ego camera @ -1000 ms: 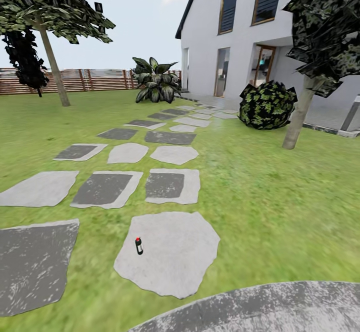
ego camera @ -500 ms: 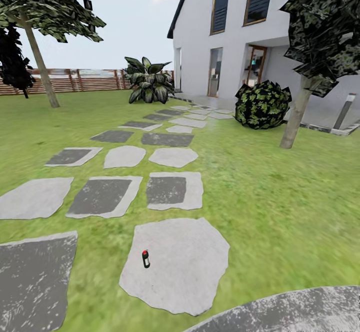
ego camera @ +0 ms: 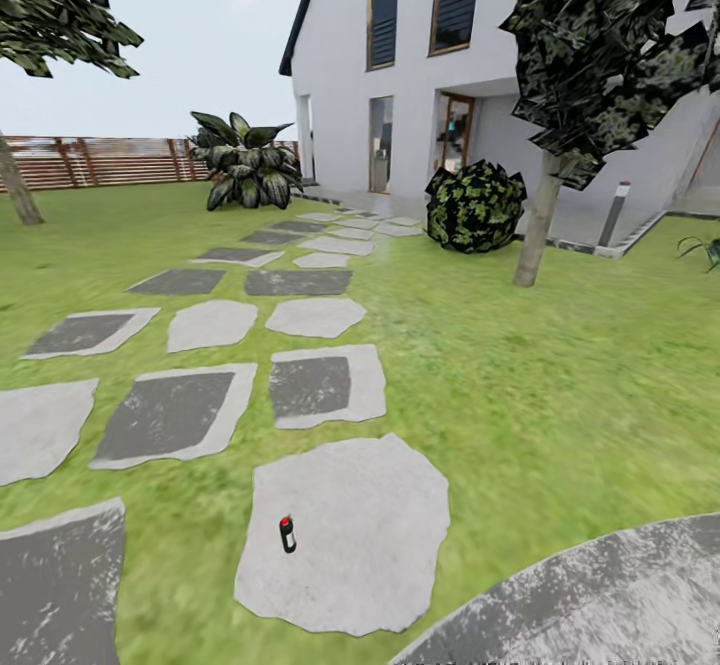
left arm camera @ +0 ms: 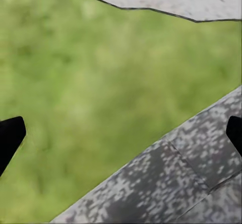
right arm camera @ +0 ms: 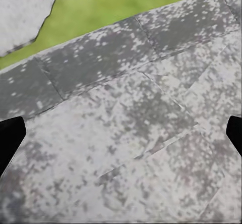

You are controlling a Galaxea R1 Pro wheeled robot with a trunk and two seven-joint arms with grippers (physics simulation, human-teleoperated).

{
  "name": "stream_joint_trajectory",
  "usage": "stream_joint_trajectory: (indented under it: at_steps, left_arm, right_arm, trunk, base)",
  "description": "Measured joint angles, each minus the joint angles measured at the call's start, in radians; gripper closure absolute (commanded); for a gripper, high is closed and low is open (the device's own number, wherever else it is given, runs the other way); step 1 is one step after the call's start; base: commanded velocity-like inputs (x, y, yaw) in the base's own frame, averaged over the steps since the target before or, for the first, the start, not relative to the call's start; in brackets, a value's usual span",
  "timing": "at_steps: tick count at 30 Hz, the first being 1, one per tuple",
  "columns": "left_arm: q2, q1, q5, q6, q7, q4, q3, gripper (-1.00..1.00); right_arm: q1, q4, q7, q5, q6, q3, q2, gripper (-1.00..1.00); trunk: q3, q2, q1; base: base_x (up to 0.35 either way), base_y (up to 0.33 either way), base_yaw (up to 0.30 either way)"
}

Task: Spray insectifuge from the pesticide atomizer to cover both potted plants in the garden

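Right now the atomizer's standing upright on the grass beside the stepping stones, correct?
Not quite. The atomizer is standing upright, but on the large pale stepping stone nearest the robot, near its left edge, not on the grass. The head view shows it.

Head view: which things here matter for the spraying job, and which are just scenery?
For the job:
- atomizer, upright on a pale stone slab
- patio edge

Just scenery:
- stepping stones
- round bush
- big leafy plant by the fence
- house
- tree

Pesticide atomizer (ego camera: 287,534) too small for detail
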Motion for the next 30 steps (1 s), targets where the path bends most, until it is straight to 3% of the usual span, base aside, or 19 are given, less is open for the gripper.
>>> stream_joint_trajectory:
  at_steps: [16, 22, 24, 26, 30]
  left_arm:
    - [0.000, -0.010, 0.000, 0.000, -0.001, -0.014, 0.000, -1.00]
    - [-0.002, -0.069, -0.007, 0.000, -0.002, -0.025, -0.005, -1.00]
    - [-0.002, -0.106, -0.009, 0.003, -0.002, -0.028, -0.006, -1.00]
    - [-0.001, -0.164, -0.010, 0.010, -0.008, -0.028, -0.008, -1.00]
    - [0.000, -0.218, -0.011, 0.014, -0.012, -0.024, -0.010, -1.00]
  right_arm:
    - [0.000, -0.002, -0.001, -0.001, 0.000, -0.002, 0.000, -1.00]
    - [0.000, -0.023, -0.003, 0.000, -0.002, -0.003, -0.001, -1.00]
    - [0.000, -0.063, -0.005, 0.002, -0.001, -0.004, -0.002, -1.00]
    - [-0.001, -0.172, -0.006, 0.005, 0.000, -0.005, -0.010, -1.00]
    - [-0.005, -0.318, -0.007, 0.007, 0.003, -0.007, -0.015, -1.00]
  trunk:
    - [0.000, 0.000, 0.000]
    - [0.000, 0.000, 0.000]
    - [0.000, 0.000, 0.000]
    - [0.000, 0.000, 0.000]
    - [0.000, 0.000, 0.000]
  base:
    - [0.000, 0.285, -0.271]
    - [0.000, 0.039, -0.031]
    - [0.000, 0.005, -0.004]
    - [0.000, 0.002, -0.001]
    - [0.000, 0.000, 0.000]
